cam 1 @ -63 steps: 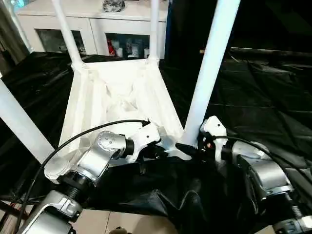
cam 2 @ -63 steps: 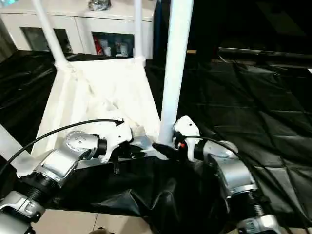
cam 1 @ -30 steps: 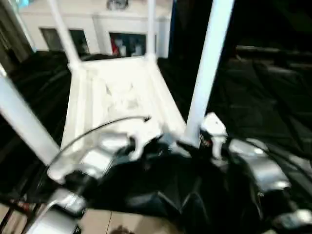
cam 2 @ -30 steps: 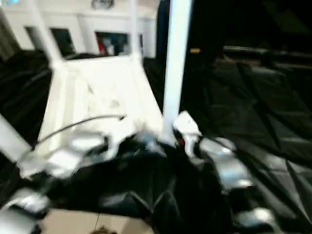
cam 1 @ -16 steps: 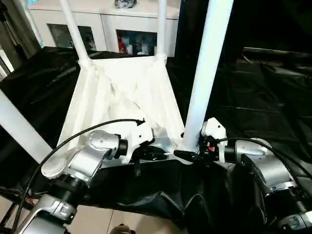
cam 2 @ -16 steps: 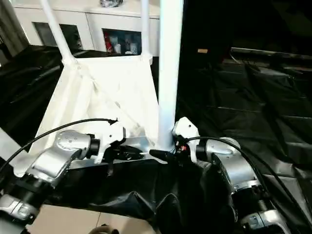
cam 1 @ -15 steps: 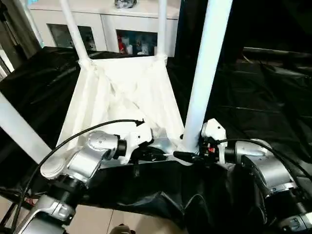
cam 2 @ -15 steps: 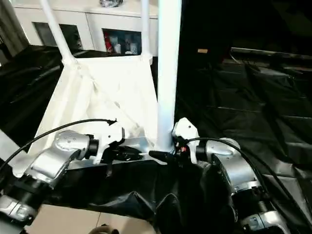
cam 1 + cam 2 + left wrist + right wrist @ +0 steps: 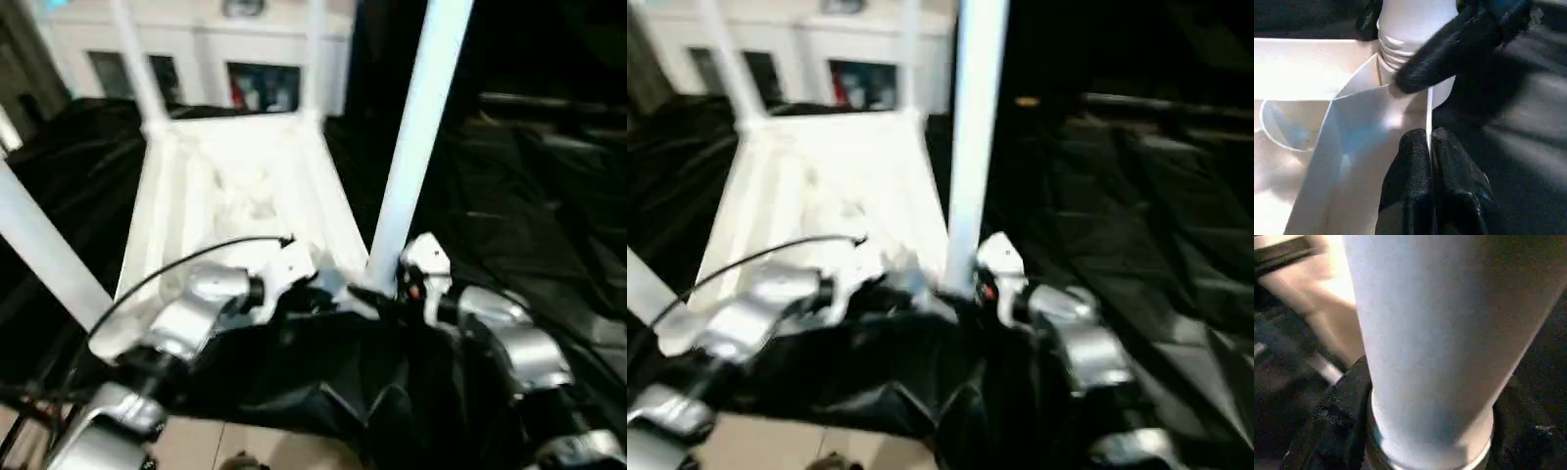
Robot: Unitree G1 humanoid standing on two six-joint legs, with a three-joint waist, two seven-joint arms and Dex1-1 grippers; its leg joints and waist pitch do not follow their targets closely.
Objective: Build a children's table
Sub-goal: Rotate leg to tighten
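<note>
left claw (image 9: 1429, 147) pinches tabletop (image 9: 235, 186) rim | right claw (image 9: 377, 297) clasps leg (image 9: 416, 137) base | risk: leg tilts, socket unseats

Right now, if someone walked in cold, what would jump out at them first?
The white tabletop lying upside down on the black-draped work table, with white legs standing up from its corners. At its near edge, the left gripper pinches the tabletop's thin rim while the right gripper sits at the near right leg's base.
</note>
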